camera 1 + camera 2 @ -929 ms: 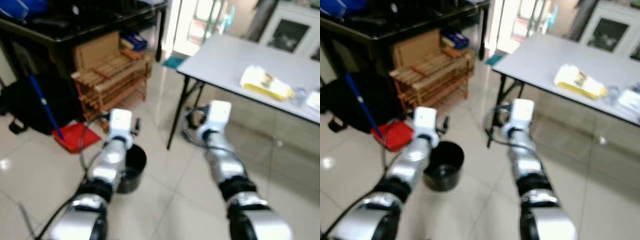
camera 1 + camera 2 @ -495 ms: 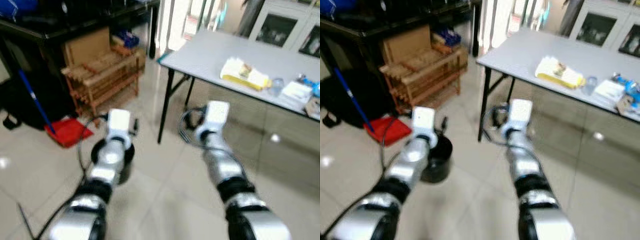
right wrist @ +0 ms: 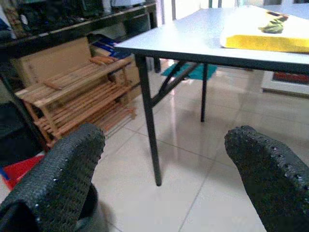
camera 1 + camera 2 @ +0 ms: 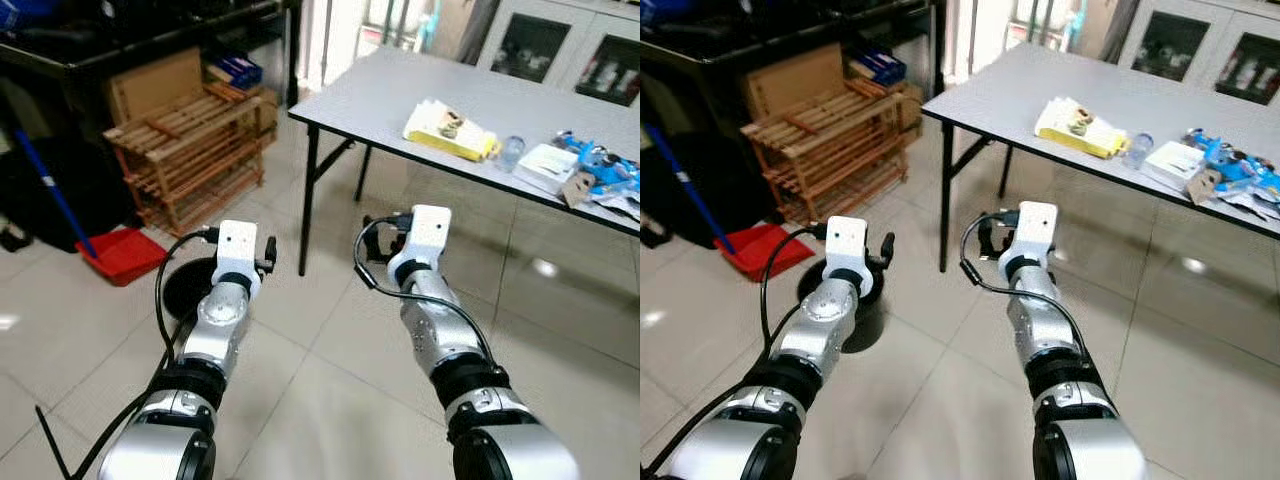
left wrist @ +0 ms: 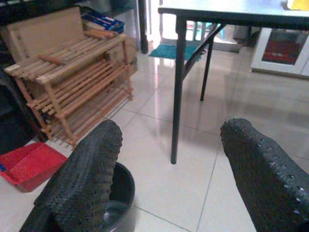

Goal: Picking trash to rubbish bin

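A round black bin [image 4: 862, 305] stands on the tiled floor, partly hidden behind my left forearm; its rim [image 5: 120, 191] lies just past the left fingers. Trash lies on the grey folding table [image 4: 380, 95]: a yellow and white packet [image 4: 446, 130], a clear plastic cup [image 4: 512, 151], a white box [image 4: 546, 166] and blue wrappers [image 4: 598, 165]. My left gripper [image 5: 169, 162] is open and holds nothing, high over the floor by the bin. My right gripper [image 3: 164, 166] is open too, level with it and short of the table's near leg [image 3: 148, 130].
A wooden slatted rack [image 4: 185, 150] with cardboard behind it stands at the left under a black desk [image 4: 120, 50]. A red dustpan [image 4: 122, 254] with a blue handle lies beside it. Glass-door cabinets [image 4: 560, 45] stand behind the table. Bare tiles stretch ahead.
The whole view has shifted, bringing more of the table and its trash into sight and sharpening. The bin now sits further left behind my left arm. Both arms keep their pose.
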You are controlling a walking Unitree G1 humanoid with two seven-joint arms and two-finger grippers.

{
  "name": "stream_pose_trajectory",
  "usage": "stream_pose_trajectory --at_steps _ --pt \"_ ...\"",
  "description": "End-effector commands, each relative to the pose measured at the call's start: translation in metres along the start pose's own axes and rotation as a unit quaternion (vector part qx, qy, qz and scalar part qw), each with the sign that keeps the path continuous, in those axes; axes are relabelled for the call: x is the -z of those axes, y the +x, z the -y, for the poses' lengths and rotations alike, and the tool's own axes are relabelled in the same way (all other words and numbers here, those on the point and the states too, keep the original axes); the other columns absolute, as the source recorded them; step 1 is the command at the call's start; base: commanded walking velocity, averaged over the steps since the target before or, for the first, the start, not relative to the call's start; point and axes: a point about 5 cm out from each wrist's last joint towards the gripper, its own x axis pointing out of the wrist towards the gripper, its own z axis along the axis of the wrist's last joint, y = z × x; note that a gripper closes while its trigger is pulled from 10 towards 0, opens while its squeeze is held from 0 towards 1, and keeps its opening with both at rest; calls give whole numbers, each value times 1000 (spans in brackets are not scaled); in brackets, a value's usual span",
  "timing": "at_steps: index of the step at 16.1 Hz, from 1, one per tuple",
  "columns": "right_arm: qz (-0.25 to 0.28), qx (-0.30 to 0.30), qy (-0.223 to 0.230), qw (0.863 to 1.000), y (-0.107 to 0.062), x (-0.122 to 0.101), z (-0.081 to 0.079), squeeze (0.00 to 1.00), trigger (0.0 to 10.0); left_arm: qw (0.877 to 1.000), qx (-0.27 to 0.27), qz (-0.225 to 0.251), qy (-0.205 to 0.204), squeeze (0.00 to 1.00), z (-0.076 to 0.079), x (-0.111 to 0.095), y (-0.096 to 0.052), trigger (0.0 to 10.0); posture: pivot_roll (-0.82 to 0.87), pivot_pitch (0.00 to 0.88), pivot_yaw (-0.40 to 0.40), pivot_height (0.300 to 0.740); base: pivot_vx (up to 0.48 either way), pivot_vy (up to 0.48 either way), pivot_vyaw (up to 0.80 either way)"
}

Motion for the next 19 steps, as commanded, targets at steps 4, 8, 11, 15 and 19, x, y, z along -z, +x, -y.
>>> stream_pose_trajectory --at_steps 4,8,11,15,19 --pt "8 7 7 1000 -4 1 -2 0 10000 1000 15 5 3 0 -3 0 -3 10000 48 44 -40 740 0 0 0" --pt "11 13 24 1000 -8 5 -7 0 10000 999 26 6 22 0 -7 2 -7 10000 47 51 4 740 121 0 -170" --pt "12 20 28 999 -12 9 -9 0 10000 999 37 10 28 0 -7 0 -8 10000 46 43 32 740 242 0 -717" --pt "10 20 35 999 -15 13 -12 0 10000 998 44 16 35 0 -7 -3 -9 10000 49 34 42 740 254 0 0" --pt "17 26 33 999 -14 8 -6 0 10000 997 61 30 36 0 4 -11 -7 10000 26 27 37 740 260 0 0"
